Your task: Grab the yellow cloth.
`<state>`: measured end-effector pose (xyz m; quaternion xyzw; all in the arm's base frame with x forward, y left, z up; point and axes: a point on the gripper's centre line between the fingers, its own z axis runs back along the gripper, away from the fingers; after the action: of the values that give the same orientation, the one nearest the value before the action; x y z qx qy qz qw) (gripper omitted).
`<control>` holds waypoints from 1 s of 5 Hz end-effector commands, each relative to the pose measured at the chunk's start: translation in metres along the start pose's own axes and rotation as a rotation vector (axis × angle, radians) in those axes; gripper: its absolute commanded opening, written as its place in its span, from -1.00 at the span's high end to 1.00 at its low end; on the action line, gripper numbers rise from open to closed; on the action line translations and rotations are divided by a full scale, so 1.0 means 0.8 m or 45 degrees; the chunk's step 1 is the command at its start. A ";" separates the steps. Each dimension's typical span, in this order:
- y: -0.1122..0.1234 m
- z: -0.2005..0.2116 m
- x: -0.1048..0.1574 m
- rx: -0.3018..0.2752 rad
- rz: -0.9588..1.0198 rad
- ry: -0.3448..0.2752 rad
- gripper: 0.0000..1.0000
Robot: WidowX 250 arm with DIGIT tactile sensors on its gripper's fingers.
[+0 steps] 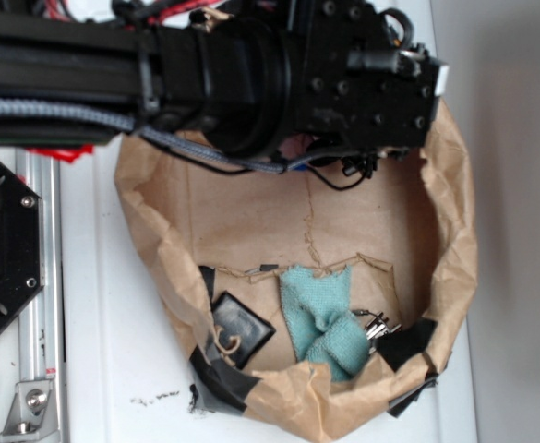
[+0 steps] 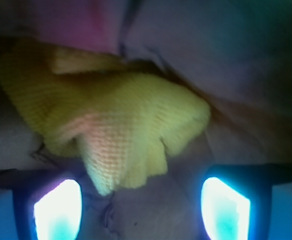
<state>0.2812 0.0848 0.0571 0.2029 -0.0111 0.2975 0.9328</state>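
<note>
In the wrist view the yellow cloth (image 2: 111, 132) lies bunched and lumpy across the left and middle of the frame, just beyond the gripper (image 2: 142, 205), whose two glowing fingertips (image 2: 58, 210) stand wide apart with nothing between them. The cloth's lowest fold dips toward the gap, nearer the left finger than the right (whether it touches is unclear in the blur). From the exterior view, the black arm (image 1: 205, 69) covers the upper part of a brown paper bag (image 1: 454, 240); lower inside lie a black pouch (image 1: 242, 323) and, right of it, a teal cloth (image 1: 325, 323).
</note>
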 end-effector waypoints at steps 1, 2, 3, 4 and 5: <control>0.009 0.001 0.011 -0.061 -0.014 -0.008 -1.00; -0.003 0.010 0.007 -0.064 -0.159 -0.025 -1.00; -0.011 0.005 0.003 -0.061 -0.215 -0.015 -1.00; -0.023 0.002 0.005 0.054 -0.275 -0.058 -1.00; -0.023 -0.005 0.009 0.061 -0.261 -0.007 -1.00</control>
<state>0.2929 0.0715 0.0361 0.2303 0.0324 0.1949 0.9529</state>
